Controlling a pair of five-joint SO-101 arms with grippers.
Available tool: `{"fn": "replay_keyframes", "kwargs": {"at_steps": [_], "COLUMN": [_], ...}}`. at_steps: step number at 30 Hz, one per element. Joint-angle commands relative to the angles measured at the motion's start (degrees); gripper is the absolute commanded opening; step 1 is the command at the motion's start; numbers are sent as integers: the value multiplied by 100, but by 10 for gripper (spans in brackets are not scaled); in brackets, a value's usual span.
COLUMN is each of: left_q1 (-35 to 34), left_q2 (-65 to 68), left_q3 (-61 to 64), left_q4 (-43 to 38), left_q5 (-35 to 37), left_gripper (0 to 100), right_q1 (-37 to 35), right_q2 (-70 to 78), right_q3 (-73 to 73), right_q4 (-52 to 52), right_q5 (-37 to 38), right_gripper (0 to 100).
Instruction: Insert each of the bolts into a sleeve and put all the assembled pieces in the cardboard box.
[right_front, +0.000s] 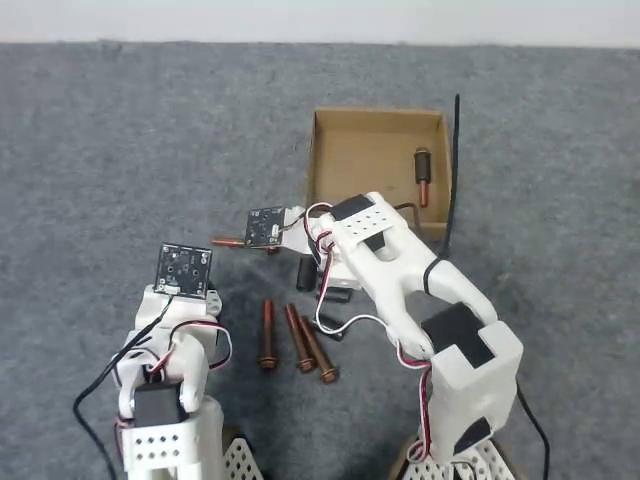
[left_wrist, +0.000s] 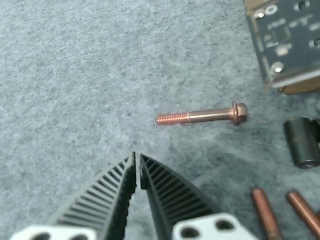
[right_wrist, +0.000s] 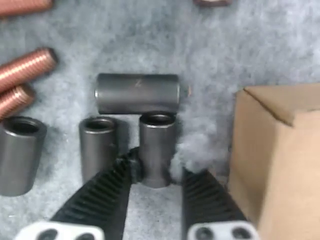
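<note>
Right gripper (right_wrist: 157, 174) straddles a sleeve (right_wrist: 157, 142) lying on its side with its jaws spread — one finger touching, the other just apart, not yet clenched — likely lined up to lift it, just beside the cardboard box (right_wrist: 280, 150). A second sleeve (right_wrist: 137, 93) lies flat close by. Left gripper (left_wrist: 138, 162) hovers pinched shut and empty near a lone bolt (left_wrist: 200, 116), seemingly placed to take it next. One assembled piece (right_front: 422, 176) already lies in the box; four bolts (right_front: 297, 342) wait on the carpet (right_front: 120, 130).

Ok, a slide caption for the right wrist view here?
Right gripper open around a sleeve lying on its side, another lying flat just beyond it, the cardboard box corner alongside.
</note>
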Motion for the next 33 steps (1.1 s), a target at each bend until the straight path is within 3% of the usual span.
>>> {"fn": "replay_keyframes", "kwargs": {"at_steps": [1,14,20,24,33], "left_q1": [26,18,0,0,-18], "left_q2": [-88,-97,-97,-97,-79], "left_q3": [-207,-163,-163,-163,-224], "left_q4": [-97,-167,-167,-167,-141], "left_q5": [-44,-44,-44,-44,-26], "left_gripper": [13,13,13,13,13], "right_q1": [84,980,1349,1701,2668], "right_q2": [-66,-1341,-1833,-2448,-4127], "right_q3": [-167,-114,712,1635,3798], "right_q4": [163,1235,1218,769,-497], "right_q5": [-167,-2031,-2198,-2233,-3147], "right_gripper": [13,7,7,7,7]}}
